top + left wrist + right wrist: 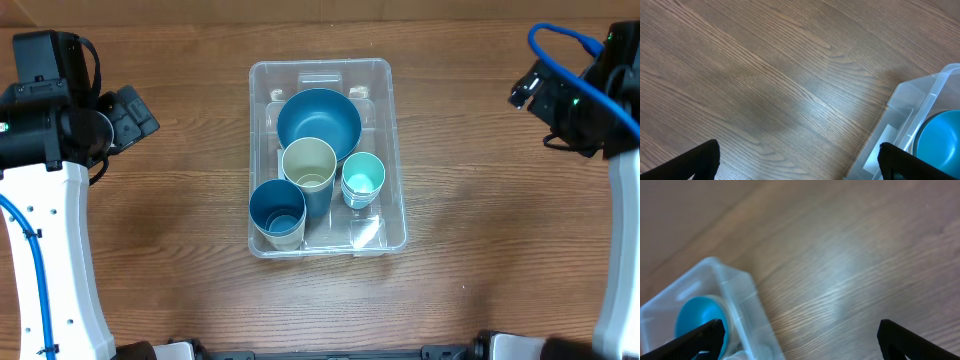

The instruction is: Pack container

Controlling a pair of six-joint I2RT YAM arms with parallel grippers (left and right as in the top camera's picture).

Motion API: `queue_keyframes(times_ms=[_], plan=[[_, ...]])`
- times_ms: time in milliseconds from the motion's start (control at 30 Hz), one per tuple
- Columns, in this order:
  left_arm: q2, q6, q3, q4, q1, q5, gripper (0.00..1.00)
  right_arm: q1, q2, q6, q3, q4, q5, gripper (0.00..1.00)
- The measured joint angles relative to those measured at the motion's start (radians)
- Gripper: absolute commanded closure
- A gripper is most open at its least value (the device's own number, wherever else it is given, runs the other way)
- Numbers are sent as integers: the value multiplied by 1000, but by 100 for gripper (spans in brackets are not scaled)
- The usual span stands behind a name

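The clear plastic container [393,150] sits in the middle of the table. Inside it are a blue bowl [318,122], a cream cup [309,167], a dark blue cup [277,212] and a light teal cup [362,179]. My left gripper [135,113] is open and empty, left of the container, whose corner [920,95] and blue bowl [940,140] show in the left wrist view at the right edge. My right gripper [525,88] is open and empty, far right. The right wrist view shows the container [735,290] and the bowl [700,322] by my fingers [800,337].
The wooden table [480,250] surrounds the container. The white arm links [50,250] stand at the left and right [625,260] edges. A blue cable [570,50] loops over the right arm.
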Motion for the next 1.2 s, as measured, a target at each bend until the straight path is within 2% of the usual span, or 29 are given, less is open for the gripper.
queue_keyframes(times_ms=[100,200,333,500,567,833,1000,1200], plan=[[0,0,0,0,0,0,0,51,-108,-10,-9,31,31,0],[0,0,0,0,0,0,0,71,-242,-38,-57,150,55,0],[0,0,0,1,0,-1,0,73,-470,-108,-252,357,74,0],[0,0,0,1,0,-1,0,73,-735,-154,-576,478,75,0],[1,0,0,0,0,-1,0,73,-844,-161,-729,479,74,0],[1,0,0,0,0,-3,0,73,-1117,-169,-1126,489,48,0],[1,0,0,0,0,-3,0,73,-1239,-169,-1307,542,39,0],[1,0,0,0,0,-4,0,73,-1336,-169,-1431,588,37,0]])
